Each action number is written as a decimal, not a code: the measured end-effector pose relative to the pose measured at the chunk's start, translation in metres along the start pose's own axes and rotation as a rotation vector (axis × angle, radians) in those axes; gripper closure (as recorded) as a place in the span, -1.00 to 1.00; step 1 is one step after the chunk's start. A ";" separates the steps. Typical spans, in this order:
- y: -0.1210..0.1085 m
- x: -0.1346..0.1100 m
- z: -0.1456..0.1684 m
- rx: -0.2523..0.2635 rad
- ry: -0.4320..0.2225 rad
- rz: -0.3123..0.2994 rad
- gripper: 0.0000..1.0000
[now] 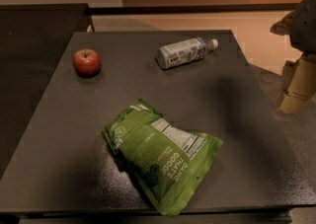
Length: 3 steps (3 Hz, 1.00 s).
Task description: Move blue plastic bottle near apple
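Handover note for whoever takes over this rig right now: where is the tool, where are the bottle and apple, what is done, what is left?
Tool: at the right edge of the view, off the table's right side, not touching the bottle.
Bottle: lying on its side at the far middle of the table, cap pointing right.
Apple: upright at the far left, well apart from the bottle.
Green bag: near middle, not between them.
Done: nothing yet.
Left: reach in, grasp the bottle, set it beside the apple.

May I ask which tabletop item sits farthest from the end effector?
The apple, far left; the blue bottle and green bag lie nearer the end effector at right.
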State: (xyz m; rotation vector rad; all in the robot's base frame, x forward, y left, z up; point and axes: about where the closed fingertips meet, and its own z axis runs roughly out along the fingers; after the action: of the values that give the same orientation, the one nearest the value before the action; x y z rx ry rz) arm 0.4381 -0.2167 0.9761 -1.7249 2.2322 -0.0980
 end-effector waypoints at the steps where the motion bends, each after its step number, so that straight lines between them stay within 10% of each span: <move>1: 0.000 0.000 0.000 0.000 0.000 0.000 -1.00; 3: -0.017 -0.017 0.013 -0.003 -0.044 0.004 -1.00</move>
State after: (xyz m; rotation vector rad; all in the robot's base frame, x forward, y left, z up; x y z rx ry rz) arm 0.4619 -0.2030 0.9712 -1.7076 2.2048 -0.0554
